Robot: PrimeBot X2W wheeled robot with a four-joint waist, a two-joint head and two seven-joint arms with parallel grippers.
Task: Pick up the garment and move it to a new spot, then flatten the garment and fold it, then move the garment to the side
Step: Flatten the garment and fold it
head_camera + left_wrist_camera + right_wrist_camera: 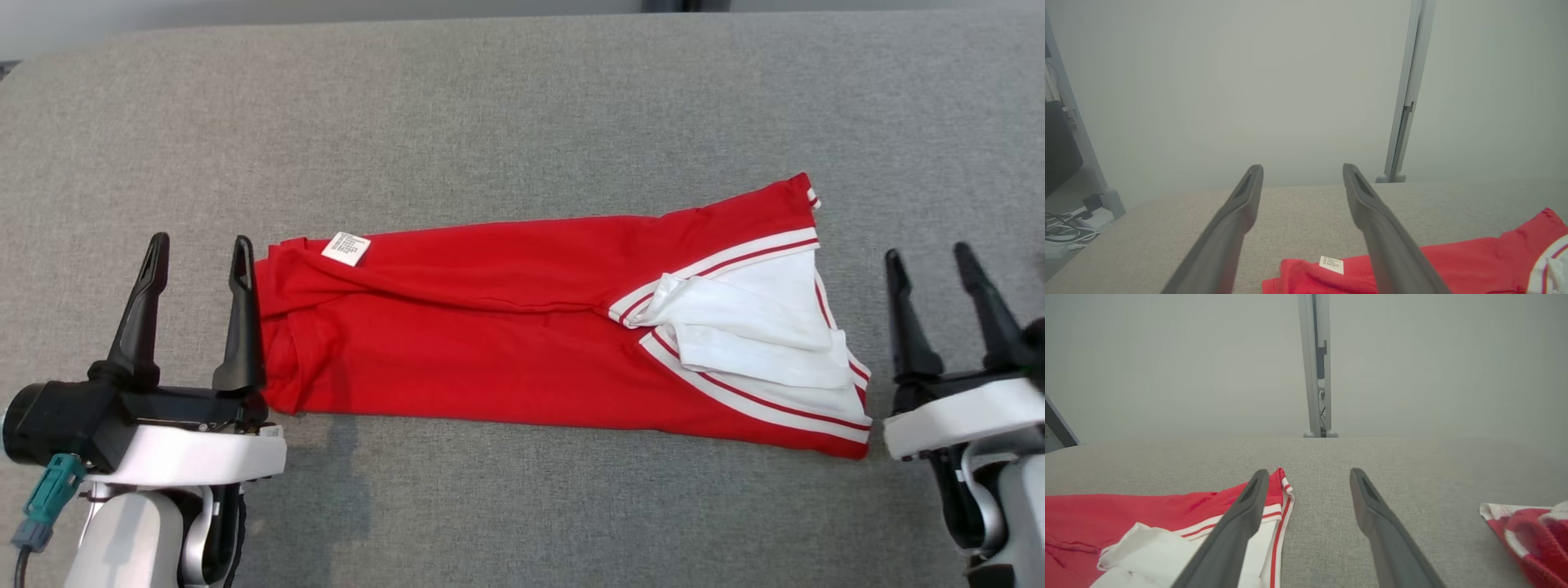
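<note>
From the head camera, the garment (506, 327), red with white striped trim, lies folded into a long band across the middle of the grey padded surface (522, 106), with a white label (346, 248) near its 9 o'clock end. The left gripper (201, 238) sits at 8 o'clock, fingers spread wide and holding nothing. Its inner finger stands right at the garment's edge, but contact cannot be judged. The right gripper (928, 249) sits at 4 o'clock, equally wide and empty, just beside the white-trimmed end without touching it.

In the left wrist view, the left gripper (1302, 166) has bare surface between its parted fingers. The garment (1474, 261) lies at 5 o'clock, partly behind one finger.

In the right wrist view, the right gripper (1309, 471) is also wide apart and empty. The garment (1126, 514) lies at 8 o'clock, one finger crossing in front of its striped hem. A second red-and-white cloth (1531, 535) sits at 4 o'clock, well apart.
</note>
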